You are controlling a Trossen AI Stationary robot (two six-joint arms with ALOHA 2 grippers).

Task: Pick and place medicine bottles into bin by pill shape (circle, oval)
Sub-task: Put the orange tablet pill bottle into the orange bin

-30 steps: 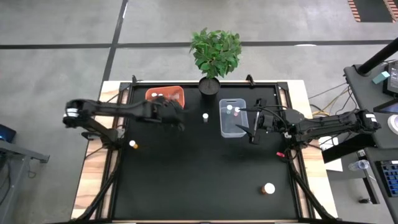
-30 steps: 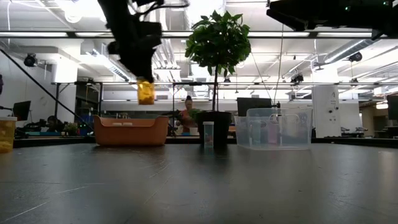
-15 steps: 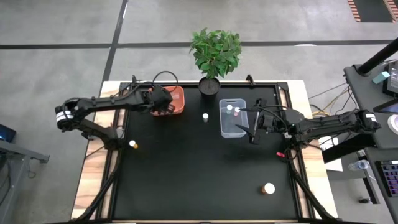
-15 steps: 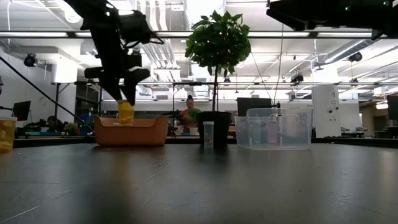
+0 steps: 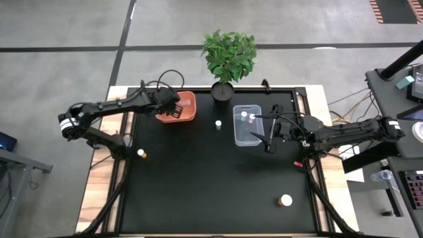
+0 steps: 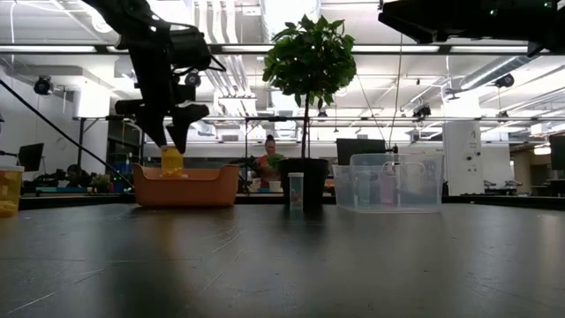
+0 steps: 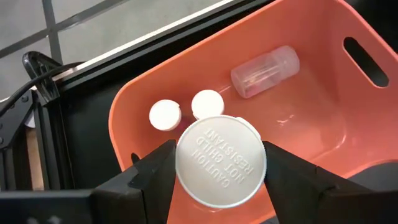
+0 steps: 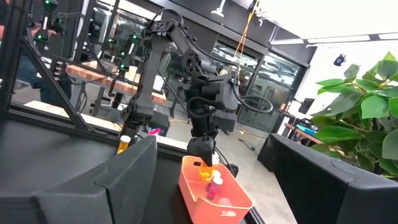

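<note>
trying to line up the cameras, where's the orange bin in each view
High view: the orange bin sits at the table's far edge, left of the potted plant, partly under the left claw.
Low view: left of centre, below the left claw holding an amber bottle.
Left wrist view: fills the frame, behind a white bottle cap.
Right wrist view: lower centre.
Shared landmark: the potted plant, missing only from the left wrist view.

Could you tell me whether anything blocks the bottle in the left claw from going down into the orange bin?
Nothing visible does. The left claw holds the white-capped bottle right above the orange bin; three bottles lie inside, off to the side.
</note>
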